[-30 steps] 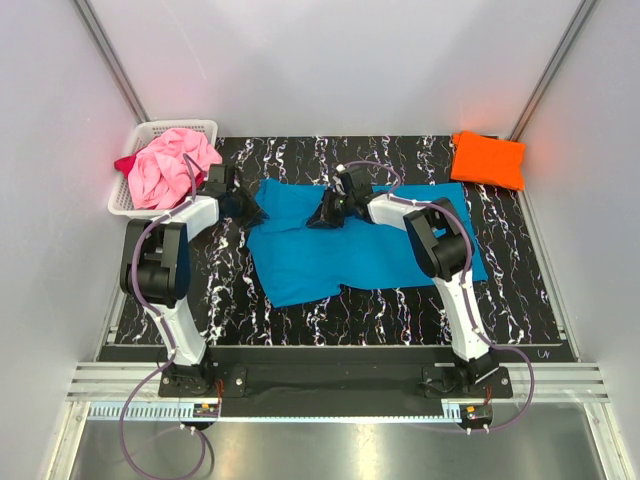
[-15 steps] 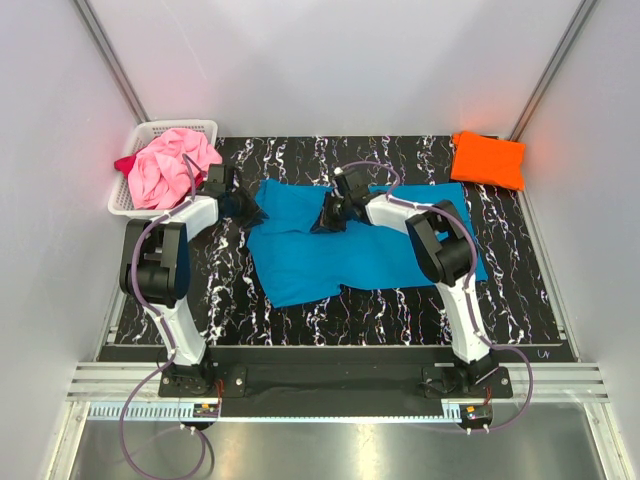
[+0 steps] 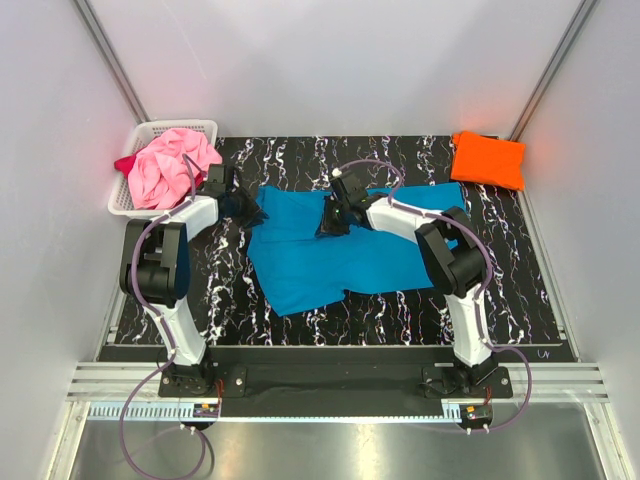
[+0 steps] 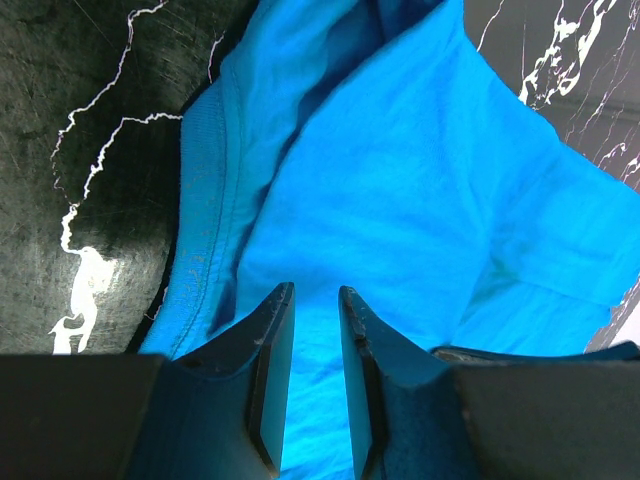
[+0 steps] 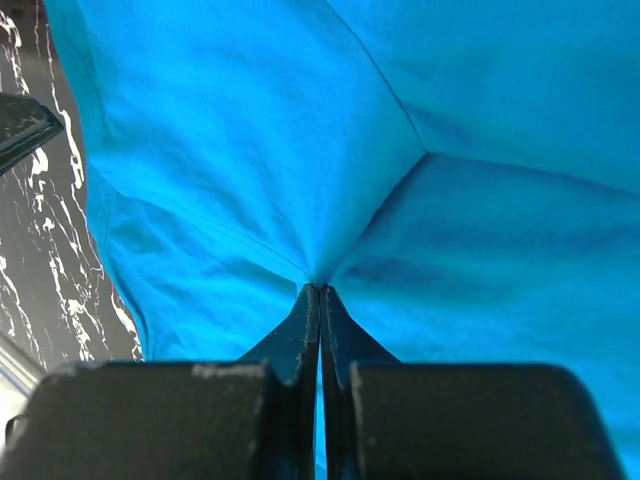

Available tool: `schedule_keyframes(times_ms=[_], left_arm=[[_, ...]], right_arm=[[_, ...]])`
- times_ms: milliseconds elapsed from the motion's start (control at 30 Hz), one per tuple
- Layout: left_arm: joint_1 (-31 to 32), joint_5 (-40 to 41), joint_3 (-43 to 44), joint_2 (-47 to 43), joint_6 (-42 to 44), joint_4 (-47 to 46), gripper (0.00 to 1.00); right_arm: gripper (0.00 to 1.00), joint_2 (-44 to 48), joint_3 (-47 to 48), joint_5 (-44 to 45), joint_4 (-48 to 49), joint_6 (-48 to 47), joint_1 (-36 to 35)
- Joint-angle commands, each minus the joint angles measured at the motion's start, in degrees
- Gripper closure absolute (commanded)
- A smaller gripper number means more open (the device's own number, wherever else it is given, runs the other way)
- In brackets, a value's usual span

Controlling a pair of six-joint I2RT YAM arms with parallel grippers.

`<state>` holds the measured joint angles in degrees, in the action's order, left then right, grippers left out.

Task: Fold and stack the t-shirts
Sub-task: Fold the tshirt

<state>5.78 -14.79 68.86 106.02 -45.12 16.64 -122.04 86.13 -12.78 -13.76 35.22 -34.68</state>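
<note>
The blue shirt lay on the counter.
The right end effector pinched its cloth tight; the left end effector stood narrowly parted, grip unclear.

My left arm rises along the left side of the overhead view, and my left gripper sits low at centre-left with its jaws a narrow slit apart; I cannot tell if they grip anything. My right arm stretches from lower right to the centre, where my right gripper is pinched tight on a fold of the blue t-shirt.
</note>
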Motion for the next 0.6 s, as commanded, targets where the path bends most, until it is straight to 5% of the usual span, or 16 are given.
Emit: schedule_keyframes(times_ms=[0, 67, 200, 300, 567], left_arm=[[-0.33, -1.30, 0.13, 0.42, -0.58, -2.14, 0.71], [-0.33, -1.12, -0.04, 0.33, -0.67, -2.14, 0.71], [-0.16, -0.77, -0.39, -0.02, -0.58, -2.14, 0.71], [0.19, 0.02, -1.27, -1.33, -0.40, -2.40, 0.71], [3.44, 1.60, -2.94, -6.17, 1.53, -2.49, 0.71]], right_arm=[[1.00, 4.70, -0.87, 3.98, -1.36, -1.38, -1.01], [1.00, 4.79, -0.52, 3.55, -2.23, -1.12, -1.09], [0.72, 4.88, -0.69, 2.58, -4.08, -1.12, -1.80], [0.62, 7.50, -3.15, 5.82, -4.61, -1.03, -2.50], [0.58, 16.39, -5.44, 24.09, -15.58, -4.72, -2.50]])
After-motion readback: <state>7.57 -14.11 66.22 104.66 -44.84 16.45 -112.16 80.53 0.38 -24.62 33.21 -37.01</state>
